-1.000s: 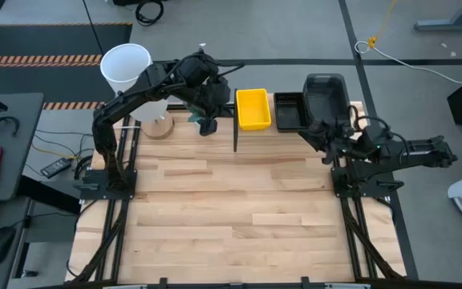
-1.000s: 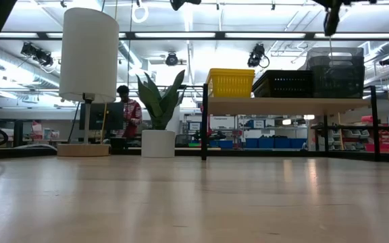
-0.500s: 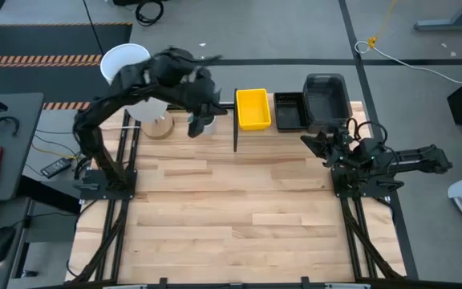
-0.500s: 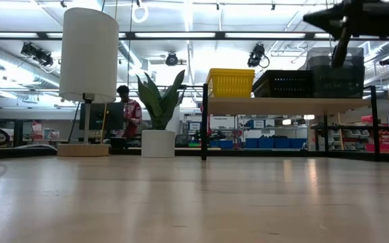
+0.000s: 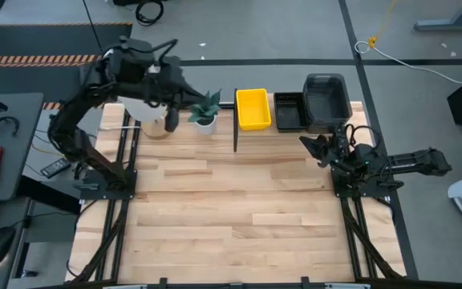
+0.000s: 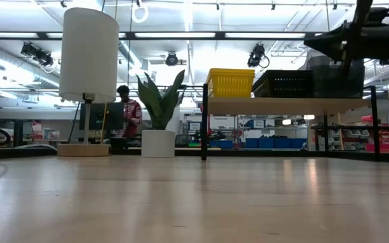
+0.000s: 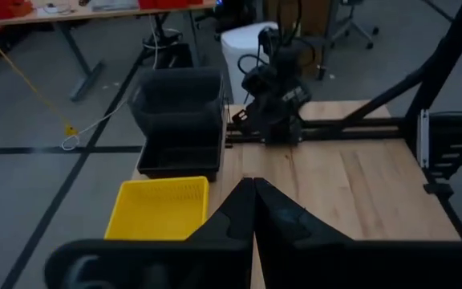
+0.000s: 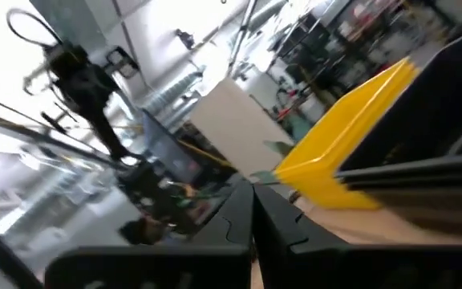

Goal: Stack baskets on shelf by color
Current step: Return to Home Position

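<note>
Standing on the shelf (image 6: 282, 102) at the desk's (image 5: 231, 209) far edge: three stacks, yellow stack (image 5: 253, 108), black mesh stack (image 5: 289, 111), grey stack (image 5: 326, 100). Baskets per stack not countable. Right gripper (image 8: 253, 186), fingers together, near the grey stack's front. Left gripper (image 7: 253, 183), fingers together, toward the far left corner, well apart.

left gripper (image 7: 253, 185), right gripper (image 8: 253, 189), both closed
</note>
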{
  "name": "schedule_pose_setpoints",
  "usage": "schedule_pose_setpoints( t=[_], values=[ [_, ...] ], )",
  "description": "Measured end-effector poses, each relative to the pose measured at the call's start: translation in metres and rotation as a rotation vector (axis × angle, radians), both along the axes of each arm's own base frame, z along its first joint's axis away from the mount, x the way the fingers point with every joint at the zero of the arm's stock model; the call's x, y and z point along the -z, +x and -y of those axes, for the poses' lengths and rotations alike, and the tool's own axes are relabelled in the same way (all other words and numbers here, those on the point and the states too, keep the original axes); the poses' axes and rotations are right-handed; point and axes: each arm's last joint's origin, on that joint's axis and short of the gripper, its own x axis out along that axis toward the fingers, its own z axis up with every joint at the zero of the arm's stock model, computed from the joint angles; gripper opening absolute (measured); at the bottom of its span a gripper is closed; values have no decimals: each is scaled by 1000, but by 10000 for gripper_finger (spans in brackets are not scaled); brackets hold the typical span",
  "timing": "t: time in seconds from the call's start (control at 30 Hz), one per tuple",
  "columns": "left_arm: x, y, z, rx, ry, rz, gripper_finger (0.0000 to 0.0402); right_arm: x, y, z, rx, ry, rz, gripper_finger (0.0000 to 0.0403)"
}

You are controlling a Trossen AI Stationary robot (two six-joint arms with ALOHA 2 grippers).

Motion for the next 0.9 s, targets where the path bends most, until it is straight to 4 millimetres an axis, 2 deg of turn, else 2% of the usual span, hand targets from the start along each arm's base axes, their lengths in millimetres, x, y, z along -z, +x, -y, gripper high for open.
schedule_pose_setpoints(
  t=[0.17, 0.3, 0.47, 0.6, 0.9],
  values=[
    [-13, -27, 9, -16, -28, 61, 9, 1, 1, 0, 27, -129, -77, 20],
    [-21, -50, 16, -26, -48, 92, 9, 7, 3, -2, -24, -186, -151, 21],
    [-24, -74, 24, -26, -50, 87, 9, 10, 4, -4, -118, -150, -156, 19],
    [-27, -81, 26, -24, -38, 110, 10, 10, 4, -4, -119, -149, -155, 20],
    [-30, -80, 26, -28, -45, 142, 26, 10, 4, -4, -119, -150, -154, 21]
  ],
)
